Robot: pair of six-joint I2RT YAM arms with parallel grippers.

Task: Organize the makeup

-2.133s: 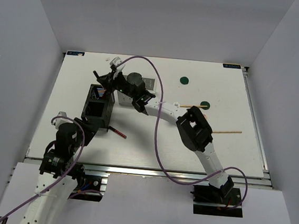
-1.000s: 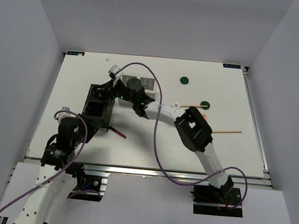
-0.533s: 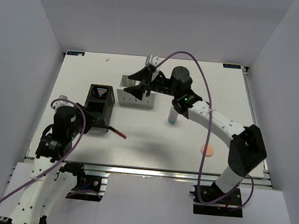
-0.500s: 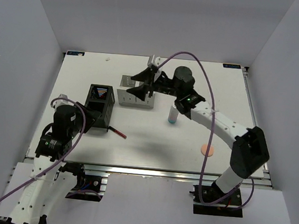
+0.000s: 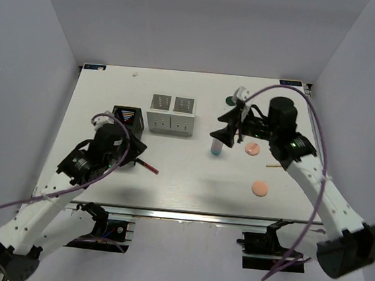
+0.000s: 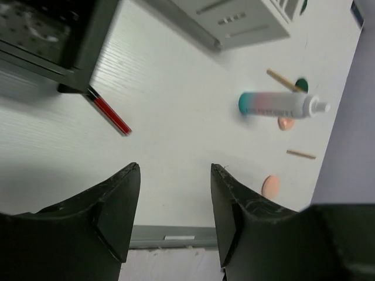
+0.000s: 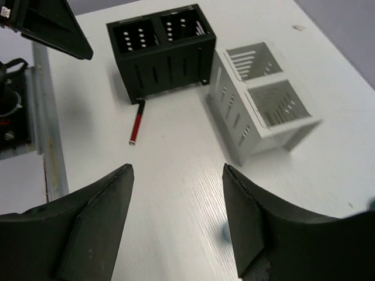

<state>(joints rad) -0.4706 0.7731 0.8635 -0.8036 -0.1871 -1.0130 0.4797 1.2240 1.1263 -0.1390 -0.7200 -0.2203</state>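
Makeup lies loose on the white table. A red-and-black tube (image 5: 146, 166) (image 6: 108, 112) (image 7: 136, 126) rests at the near corner of the black holder (image 5: 126, 122) (image 7: 161, 50). The white bottle with a blue base (image 5: 217, 147) (image 6: 281, 105) stands mid-table. Two pink pads (image 5: 252, 147) (image 5: 260, 188), two wooden sticks (image 5: 275, 166) and a green disc (image 6: 301, 85) lie to the right. My left gripper (image 5: 132, 154) (image 6: 174, 167) hovers open and empty by the holder's near side. The right gripper (image 5: 226, 128) (image 7: 177, 167) hangs open and empty just above the bottle.
The white two-compartment box (image 5: 171, 114) (image 7: 261, 99) stands right of the black holder, both with their openings up. A metal rail (image 5: 180, 214) runs along the table's near edge. White walls close in the left, right and back.
The right arm swung right, from over the white box to above the bottle, and its jaws spread wider. The left arm reached forward and right along the holder's near side.
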